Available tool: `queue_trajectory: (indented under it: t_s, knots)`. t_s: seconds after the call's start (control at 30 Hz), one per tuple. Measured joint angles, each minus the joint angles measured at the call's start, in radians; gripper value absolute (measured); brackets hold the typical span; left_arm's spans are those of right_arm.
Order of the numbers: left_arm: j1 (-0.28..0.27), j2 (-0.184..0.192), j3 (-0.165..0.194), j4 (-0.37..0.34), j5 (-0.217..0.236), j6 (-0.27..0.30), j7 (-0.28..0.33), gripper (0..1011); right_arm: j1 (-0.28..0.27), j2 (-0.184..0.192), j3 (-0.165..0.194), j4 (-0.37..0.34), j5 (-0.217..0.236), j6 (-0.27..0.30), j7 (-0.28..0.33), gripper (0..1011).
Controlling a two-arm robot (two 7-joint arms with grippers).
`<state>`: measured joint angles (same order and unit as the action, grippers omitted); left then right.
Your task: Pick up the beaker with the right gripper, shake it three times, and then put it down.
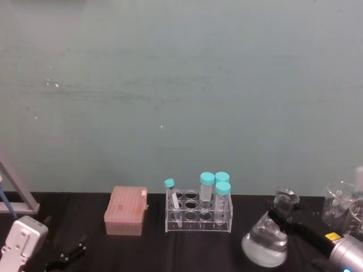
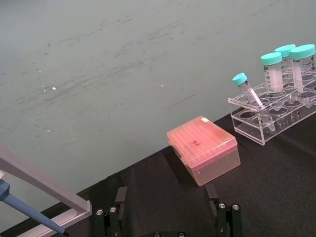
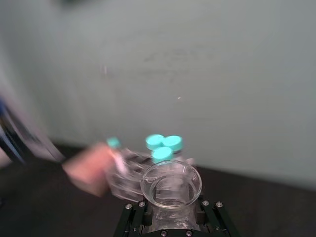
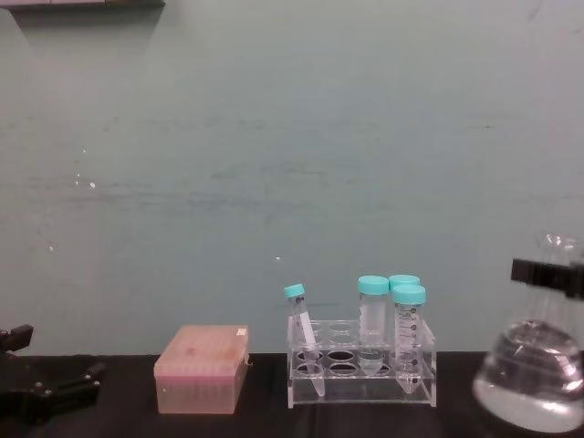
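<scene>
The beaker (image 1: 265,241) is a clear conical flask with clear liquid in its wide base, at the right of the black table. It leans, its neck tipped toward the right arm. My right gripper (image 1: 282,215) is shut on its neck just under the flared rim. From the chest, the beaker (image 4: 529,379) looms large at the right edge, with the right gripper (image 4: 552,276) as a dark bar across its neck. The right wrist view looks down into the rim of the beaker (image 3: 171,183), with the right gripper (image 3: 170,220) clamped below it. My left gripper (image 1: 66,255) lies open at the lower left.
A clear tube rack (image 1: 198,218) holding teal-capped tubes (image 1: 207,187) stands left of the beaker. A pink tip box (image 1: 126,211) sits further left. More glassware (image 1: 340,204) stands at the far right. A pipette stand (image 1: 17,198) is at the left edge.
</scene>
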<state>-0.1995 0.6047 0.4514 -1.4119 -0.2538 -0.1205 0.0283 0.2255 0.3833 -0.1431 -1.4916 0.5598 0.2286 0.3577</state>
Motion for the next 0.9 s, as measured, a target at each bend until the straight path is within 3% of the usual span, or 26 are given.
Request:
queue_trajectory:
  t_s: [0.03,0.13,0.17,0.2,0.23,0.33,0.37,0.47,0.5,0.57,0.63,0.73,0.77,0.8,0.83,0.87,0.9]
  knots:
    - [0.0,0.0,0.0,0.0,0.0,0.0,0.0,1000,0.01,0.048,-0.047,0.005,-0.122,-0.087,-0.003,452]
    - [0.0,0.0,0.0,0.0,0.0,0.0,0.0,1000,0.025,0.099,-0.099,0.012,-0.264,-0.169,-0.026,452]
    - [0.0,0.0,0.0,0.0,0.0,0.0,0.0,1000,0.035,0.128,-0.128,0.019,-0.372,-0.224,-0.052,452]
    - [0.0,0.0,0.0,0.0,0.0,0.0,0.0,1000,0.041,0.142,-0.142,0.022,-0.418,-0.246,-0.066,452]
    - [0.0,0.0,0.0,0.0,0.0,0.0,0.0,1000,0.05,0.164,-0.165,0.03,-0.513,-0.29,-0.099,453]
    - [0.0,0.0,0.0,0.0,0.0,0.0,0.0,1000,0.063,0.193,-0.193,0.043,-0.632,-0.338,-0.14,452]
    - [0.0,0.0,0.0,0.0,0.0,0.0,0.0,1000,0.071,0.21,-0.21,0.049,-0.705,-0.364,-0.169,452]
    - [0.0,0.0,0.0,0.0,0.0,0.0,0.0,1000,0.083,0.235,-0.231,0.058,-0.816,-0.397,-0.214,453]
    - [0.0,0.0,0.0,0.0,0.0,0.0,0.0,1000,0.083,0.235,-0.231,0.058,-0.816,-0.397,-0.214,452]
    - [0.0,0.0,0.0,0.0,0.0,0.0,0.0,1000,0.088,0.245,-0.238,0.06,-0.869,-0.408,-0.23,452]
    - [0.0,0.0,0.0,0.0,0.0,0.0,0.0,1000,0.088,0.246,-0.238,0.06,-0.88,-0.41,-0.233,452]
    - [0.0,0.0,0.0,0.0,0.0,0.0,0.0,1000,0.083,0.237,-0.225,0.058,-0.86,-0.414,-0.224,452]
    - [0.0,0.0,0.0,0.0,0.0,0.0,0.0,1000,0.075,0.223,-0.206,0.053,-0.809,-0.414,-0.203,452]
    - [0.0,0.0,0.0,0.0,0.0,0.0,0.0,1000,0.075,0.223,-0.206,0.053,-0.809,-0.414,-0.203,452]
    - [0.0,0.0,0.0,0.0,0.0,0.0,0.0,1000,0.064,0.201,-0.176,0.045,-0.727,-0.407,-0.168,453]
    - [0.0,0.0,0.0,0.0,0.0,0.0,0.0,1000,0.06,0.192,-0.164,0.041,-0.693,-0.399,-0.154,452]
    - [0.0,0.0,0.0,0.0,0.0,0.0,0.0,1000,0.049,0.163,-0.127,0.031,-0.595,-0.365,-0.115,452]
